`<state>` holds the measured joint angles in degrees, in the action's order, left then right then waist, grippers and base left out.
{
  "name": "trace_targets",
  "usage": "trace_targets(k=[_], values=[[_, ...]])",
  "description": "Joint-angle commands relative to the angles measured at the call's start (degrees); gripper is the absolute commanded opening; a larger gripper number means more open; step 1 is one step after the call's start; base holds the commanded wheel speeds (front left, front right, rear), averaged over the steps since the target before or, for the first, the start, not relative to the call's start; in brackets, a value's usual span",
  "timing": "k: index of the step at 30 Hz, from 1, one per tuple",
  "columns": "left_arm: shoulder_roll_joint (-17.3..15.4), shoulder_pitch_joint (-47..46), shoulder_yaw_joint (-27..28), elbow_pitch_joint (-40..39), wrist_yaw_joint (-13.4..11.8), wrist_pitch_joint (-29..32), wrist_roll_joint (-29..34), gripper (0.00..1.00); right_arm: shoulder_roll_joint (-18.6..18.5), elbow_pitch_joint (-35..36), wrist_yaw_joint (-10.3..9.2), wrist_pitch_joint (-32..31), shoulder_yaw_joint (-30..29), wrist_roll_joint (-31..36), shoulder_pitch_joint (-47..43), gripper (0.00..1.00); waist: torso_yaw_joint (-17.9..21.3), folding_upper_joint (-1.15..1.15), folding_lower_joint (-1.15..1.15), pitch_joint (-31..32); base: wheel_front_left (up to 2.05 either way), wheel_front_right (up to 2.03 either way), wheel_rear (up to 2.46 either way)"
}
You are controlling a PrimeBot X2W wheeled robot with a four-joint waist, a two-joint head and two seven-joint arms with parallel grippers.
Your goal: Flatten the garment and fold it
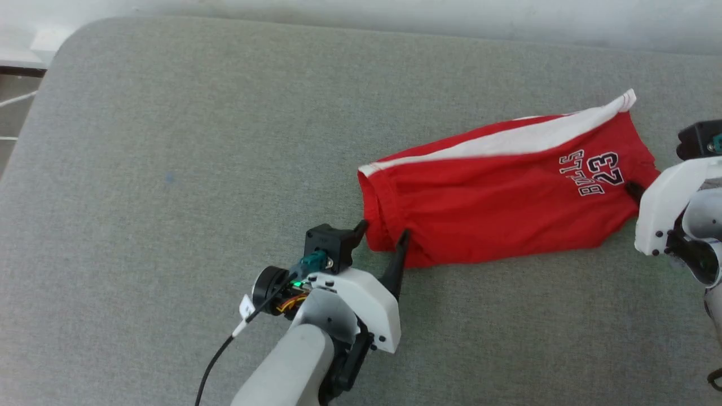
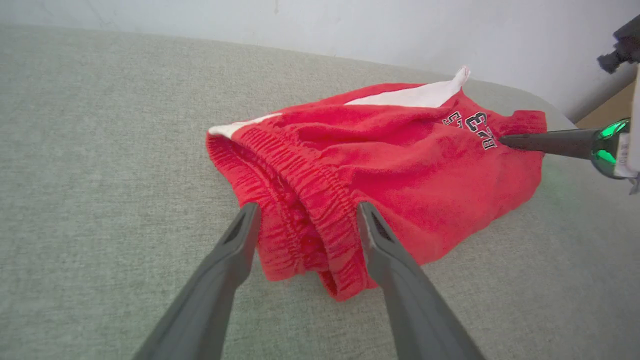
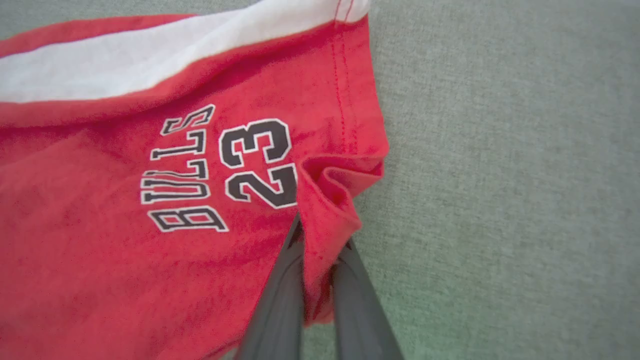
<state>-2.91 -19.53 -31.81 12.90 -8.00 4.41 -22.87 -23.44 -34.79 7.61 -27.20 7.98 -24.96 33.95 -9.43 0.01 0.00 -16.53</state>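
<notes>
Evidently soft and limp, the garment [image 1: 496, 208] wants edge grips. The right gripper [image 3: 322, 237] pinches its leg hem [image 3: 345, 175]; the left gripper [image 2: 307, 220] gapes empty astride the waistband [image 2: 310, 187].

Only readable thing: "BULLS 23" print [image 3: 225, 167] on red shorts [image 3: 100, 260], at right end of leg, close to hem. Black block characters, white outline, "23" bigger than "BULLS". Sharpest in right wrist view, lying sideways. Head view shows it sideways too. Left wrist view catches "23" plus couple letters, rest lost in folds. Nothing else legible.
</notes>
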Motion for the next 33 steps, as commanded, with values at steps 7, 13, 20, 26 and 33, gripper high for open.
trace_targets(k=[7, 13, 20, 26, 33], values=[[0.02, -3.91, -1.67, 6.83, -3.47, 3.52, 1.34, 1.00, -0.72, -0.40, -0.12, 1.33, 2.78, -2.03, 2.56, 0.00, 0.72, -0.01, 0.00, -1.74, 0.00, 0.00, 0.00], [0.02, -5.16, -3.16, 12.29, -2.92, 6.81, 0.33, 0.62, -1.67, -0.33, -0.12, 2.27, 4.62, -3.73, 3.85, 0.00, 0.88, -0.01, 0.00, -2.71, 0.00, 0.00, 0.00], [0.02, -6.01, -3.67, 13.89, -1.73, 4.59, -2.09, 0.00, -2.40, -0.67, -0.12, 4.16, 6.64, -5.78, 3.51, 0.00, 0.96, -0.01, 0.00, -1.98, 0.00, 0.00, 0.00], [-0.73, -6.46, -1.99, 13.04, -1.22, -0.64, -2.74, 0.00, -2.84, -0.56, -0.12, 6.46, 7.28, -8.88, 1.09, 0.00, 1.11, -0.01, 0.00, 0.87, 0.00, 0.00, 0.00], [-3.05, -4.30, -1.23, 11.24, -0.15, -1.69, -4.00, 0.00, -3.03, 1.41, -0.12, 7.62, 7.56, -12.29, -4.08, 0.00, 2.21, -0.01, 0.00, 4.70, 0.00, 0.00, 0.00]])
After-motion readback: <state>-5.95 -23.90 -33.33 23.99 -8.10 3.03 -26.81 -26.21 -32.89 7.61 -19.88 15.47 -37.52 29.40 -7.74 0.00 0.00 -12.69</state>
